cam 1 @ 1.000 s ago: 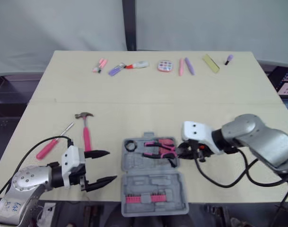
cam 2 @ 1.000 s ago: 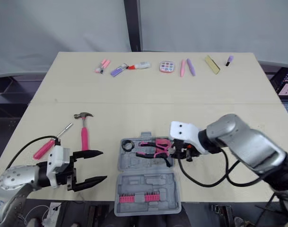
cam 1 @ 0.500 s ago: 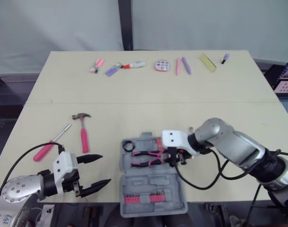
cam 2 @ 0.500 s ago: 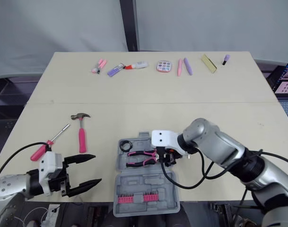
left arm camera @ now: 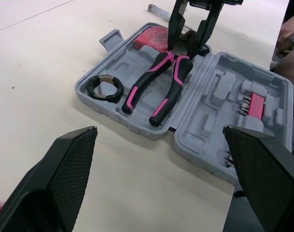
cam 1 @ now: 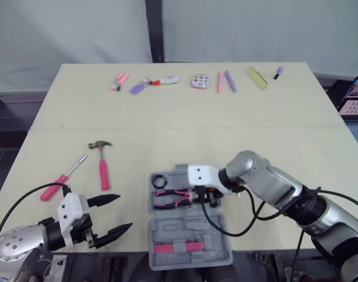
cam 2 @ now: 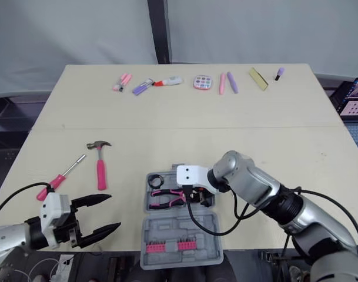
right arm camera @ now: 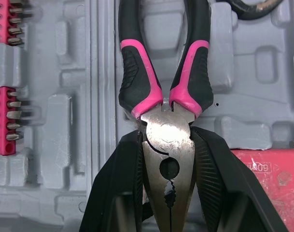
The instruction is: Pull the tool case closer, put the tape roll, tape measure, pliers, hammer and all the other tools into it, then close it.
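Far on my left, the pink screwdriver (cam 1: 62,179) lies on the table (cam 1: 184,123). The hammer (cam 1: 102,165) lies a little to its right. Both are outside the case, so they are not packed yet.

My left pincer (cam 1: 121,211) is close to the front edge of the table. It is best to hold it there, out of the way. Its two fingers are spread wide and hold nothing. That arm lies low and flat, and its fingers point across at the tool case (cam 1: 187,235).

The case lies open and flat in front of me. The tape roll (cam 1: 160,180) sits in the far left corner. The pliers (right arm camera: 137,82) lie just in front of it, reaching to the right, with the handles pointing toward the roll.

My right pincer (right arm camera: 167,140) is closed on the metal head of the pliers, one finger on each side. I think my job now is to lay the pliers snug in their bed. First I should line the handles up with the shaped dips. Then I should push the head down until it lies flat. After that I should open my fingers only a little and lift straight up. That way I don't drag the pliers back out or bump the roll.

My right arm comes in from the right, bent at the elbow. The wrist is turned so the fingers point down into the case.

Just past the pliers' head is a red thing in the case. I think it is the tape measure (right arm camera: 267,169).
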`<state>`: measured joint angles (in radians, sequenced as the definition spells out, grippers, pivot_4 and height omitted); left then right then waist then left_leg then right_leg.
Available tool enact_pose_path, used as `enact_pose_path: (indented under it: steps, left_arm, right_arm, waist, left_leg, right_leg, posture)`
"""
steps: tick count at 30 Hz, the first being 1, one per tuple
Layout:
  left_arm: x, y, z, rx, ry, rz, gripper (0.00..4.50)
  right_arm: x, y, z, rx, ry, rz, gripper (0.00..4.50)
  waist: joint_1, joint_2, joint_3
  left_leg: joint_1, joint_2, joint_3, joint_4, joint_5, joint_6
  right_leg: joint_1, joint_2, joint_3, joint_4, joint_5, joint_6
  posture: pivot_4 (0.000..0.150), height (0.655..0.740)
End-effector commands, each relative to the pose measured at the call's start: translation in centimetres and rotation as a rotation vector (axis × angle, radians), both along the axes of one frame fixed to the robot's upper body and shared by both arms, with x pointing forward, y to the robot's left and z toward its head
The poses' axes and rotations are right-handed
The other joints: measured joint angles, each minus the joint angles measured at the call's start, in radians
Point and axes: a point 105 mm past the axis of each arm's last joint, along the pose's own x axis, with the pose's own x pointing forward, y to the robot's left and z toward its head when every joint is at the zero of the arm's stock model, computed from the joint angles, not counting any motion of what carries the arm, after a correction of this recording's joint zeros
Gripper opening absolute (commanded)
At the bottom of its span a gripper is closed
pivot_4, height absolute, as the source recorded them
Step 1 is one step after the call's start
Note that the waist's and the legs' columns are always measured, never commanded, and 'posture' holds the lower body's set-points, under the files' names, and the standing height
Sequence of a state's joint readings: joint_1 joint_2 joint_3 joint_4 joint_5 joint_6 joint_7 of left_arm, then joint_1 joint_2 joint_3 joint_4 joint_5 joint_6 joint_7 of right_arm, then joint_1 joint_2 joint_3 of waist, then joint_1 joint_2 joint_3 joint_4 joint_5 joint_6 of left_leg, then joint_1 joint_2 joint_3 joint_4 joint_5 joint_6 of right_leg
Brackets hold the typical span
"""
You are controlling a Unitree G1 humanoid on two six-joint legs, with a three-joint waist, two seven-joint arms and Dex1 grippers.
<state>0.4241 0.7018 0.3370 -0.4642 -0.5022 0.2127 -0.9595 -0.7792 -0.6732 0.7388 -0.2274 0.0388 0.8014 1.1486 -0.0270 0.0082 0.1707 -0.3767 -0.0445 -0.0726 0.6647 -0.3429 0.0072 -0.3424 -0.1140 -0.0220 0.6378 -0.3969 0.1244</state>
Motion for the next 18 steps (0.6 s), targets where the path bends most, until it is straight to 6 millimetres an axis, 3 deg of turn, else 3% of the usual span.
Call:
enact_pose_path:
  steps: [1,18]
  left_arm:
    - [-0.31,-0.09,0.12,0.005,-0.026,-0.011,4.5]
    - [-0.13,-0.59,-0.14,0.001,-0.034,-0.024,4.5]
  right_arm:
    - [-0.03,0.68,0.84,0.02,-0.033,0.038,0.95]
    - [-0.3,1.47,0.96,0.039,-0.029,0.05,0.95]
  waist:
    - [-0.001,0.0,0.0]
    - [-0.001,0.0,0.0]
  left_leg:
    - [0.0,0.0,0.0,0.0,0.0,0.0]
    - [0.0,0.0,0.0,0.0,0.0,0.0]
  right_leg:
    - [0.0,0.0,0.0,0.0,0.0,0.0]
    - [0.0,0.0,0.0,0.001,0.0,0.0]
  posture:
    - [0.15,0.74]
    - [0.15,0.74]
